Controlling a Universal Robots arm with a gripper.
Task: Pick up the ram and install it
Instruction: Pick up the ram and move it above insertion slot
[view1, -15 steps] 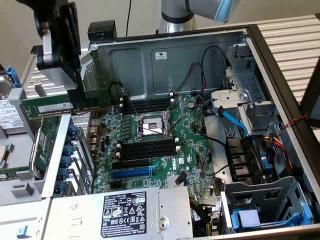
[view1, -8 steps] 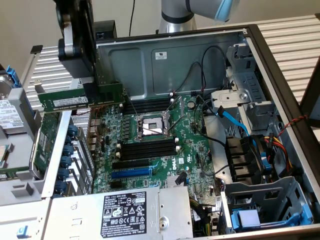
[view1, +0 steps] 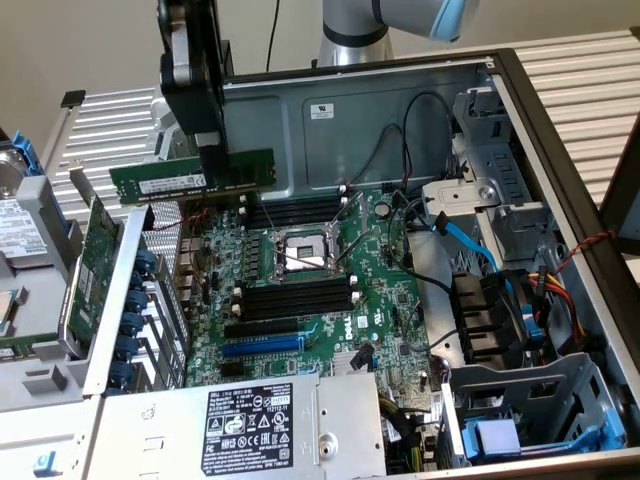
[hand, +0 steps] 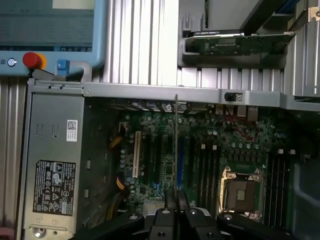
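Wrist view: the fingers (hand: 170, 199) of the gripper (hand: 176, 196) are clamped on the ram (hand: 176, 145), seen edge-on as a thin line. In the exterior view the ram is held level in the air above the motherboard (view1: 330, 320), toward that view's left and apart from the memory slots (view1: 295, 212).

Probable hazards: the grip covers only a short part of the stick, so an uneven push could tilt it. Misalignment with a slot could jam the edge connector or strike the white end clips.
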